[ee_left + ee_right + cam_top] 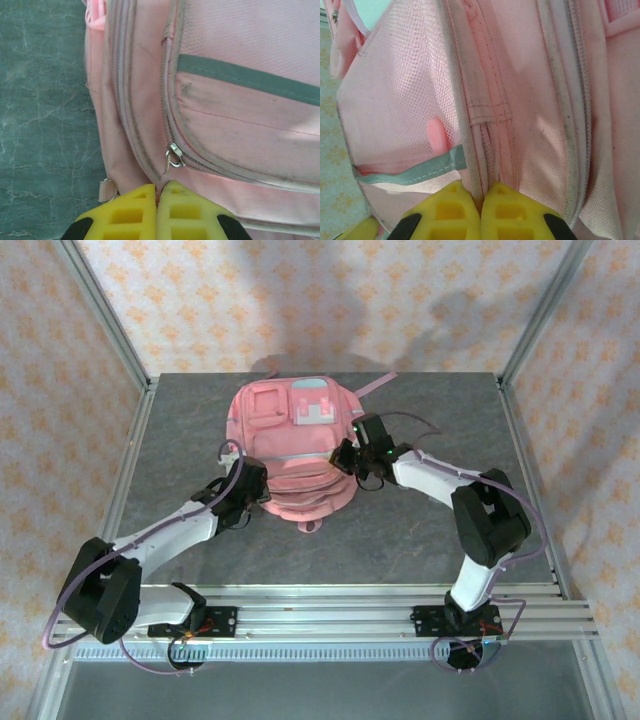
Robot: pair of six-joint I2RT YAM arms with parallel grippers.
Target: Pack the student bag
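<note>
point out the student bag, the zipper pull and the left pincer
student bag (300, 475): top external view, on its pink front panel.
zipper pull (174, 156): left wrist view, on the metal tab by the slider.
left pincer (158, 192): left wrist view, where its shut yellow fingertips meet.

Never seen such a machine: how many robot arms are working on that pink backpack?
2. The left arm reaches the backpack from the left; the right arm from the right. None seems hidden.

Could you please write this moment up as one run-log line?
bag: lying on table | left gripper: shut, by zip pull | right gripper: shut, at bag's seam
</note>
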